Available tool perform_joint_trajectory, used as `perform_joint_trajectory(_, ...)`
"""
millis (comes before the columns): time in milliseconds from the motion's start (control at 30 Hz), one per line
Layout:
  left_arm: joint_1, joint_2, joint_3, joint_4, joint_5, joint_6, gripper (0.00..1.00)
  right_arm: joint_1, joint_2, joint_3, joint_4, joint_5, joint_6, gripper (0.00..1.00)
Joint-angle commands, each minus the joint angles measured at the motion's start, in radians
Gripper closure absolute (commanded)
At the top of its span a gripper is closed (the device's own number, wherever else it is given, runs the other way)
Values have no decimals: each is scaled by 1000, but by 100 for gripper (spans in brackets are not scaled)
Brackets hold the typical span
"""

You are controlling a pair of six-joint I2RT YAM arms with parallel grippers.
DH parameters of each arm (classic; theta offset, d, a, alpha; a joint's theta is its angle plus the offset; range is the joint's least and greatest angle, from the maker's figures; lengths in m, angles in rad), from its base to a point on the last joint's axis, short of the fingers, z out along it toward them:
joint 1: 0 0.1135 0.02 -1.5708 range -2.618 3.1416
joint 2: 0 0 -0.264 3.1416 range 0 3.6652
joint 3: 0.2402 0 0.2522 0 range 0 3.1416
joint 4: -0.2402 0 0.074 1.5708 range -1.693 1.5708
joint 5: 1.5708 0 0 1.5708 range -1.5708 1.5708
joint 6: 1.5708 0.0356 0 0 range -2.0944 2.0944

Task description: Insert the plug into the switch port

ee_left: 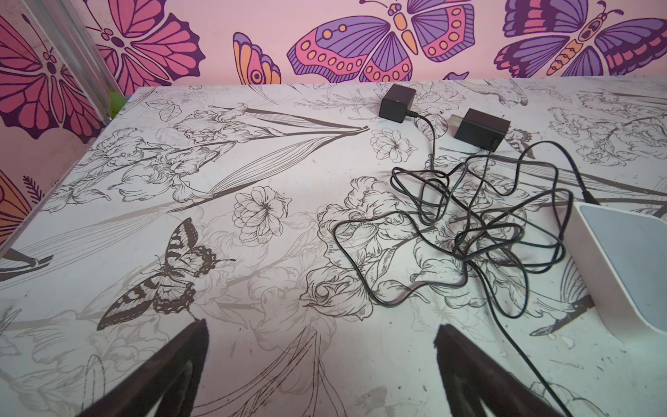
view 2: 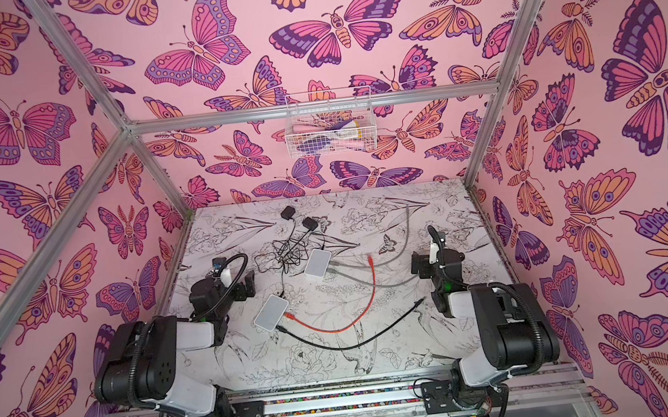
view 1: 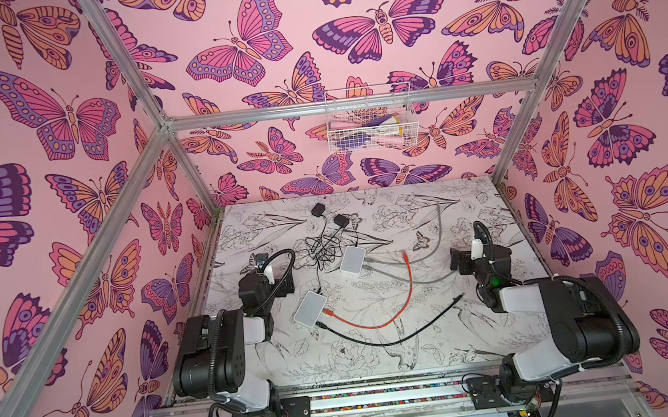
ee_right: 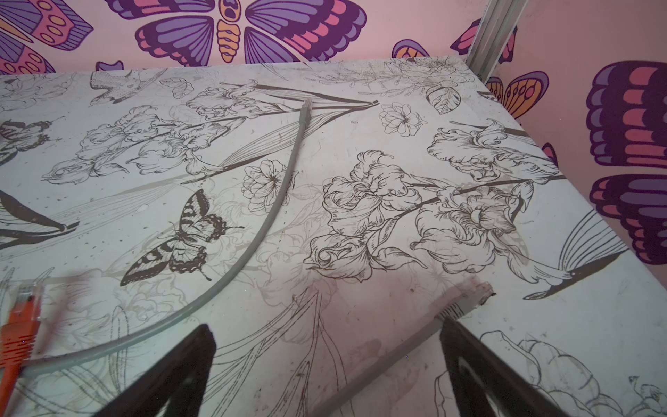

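Tabletop (view 1: pixel 482 203): matte white sheet with black line-drawn flowers, scuffed.

Left gripper (ee_left: pixel 322 324): tapered black fingers spread wide, nothing between them, over bare print toward the left edge.

Right gripper (ee_right: pixel 325 323): equally wide and empty, toward the right edge. A grey cable end (ee_right: pixel 465 301), blurred, lies just beside one fingertip; contact unclear.

Orange plug (view 1: pixel 405 256): lies loose mid-tabletop on a rubbery orange cable (view 1: pixel 393 316). The cable curves back and its other end meets the near switch (view 1: pixel 310 308).

Switches: smooth white boxes with rounded corners and greyish tops. The far switch (view 1: pixel 352 259) lies near the centre with grey leads at its side.

Two blocky black adapters (ee_left: pixel 397 103) lie toward the back edge, above a thin cord tangle (ee_left: pixel 469 224).
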Motion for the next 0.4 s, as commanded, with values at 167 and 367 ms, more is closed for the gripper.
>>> perform_joint_trajectory(167,5,-15,4,-3,15,-8,0,-4,-15,21,-2,-1,10,1)
perform_joint_trajectory(367,5,-16,9,-12,13,-9,0,-4,-15,20,-1,0,10,1)
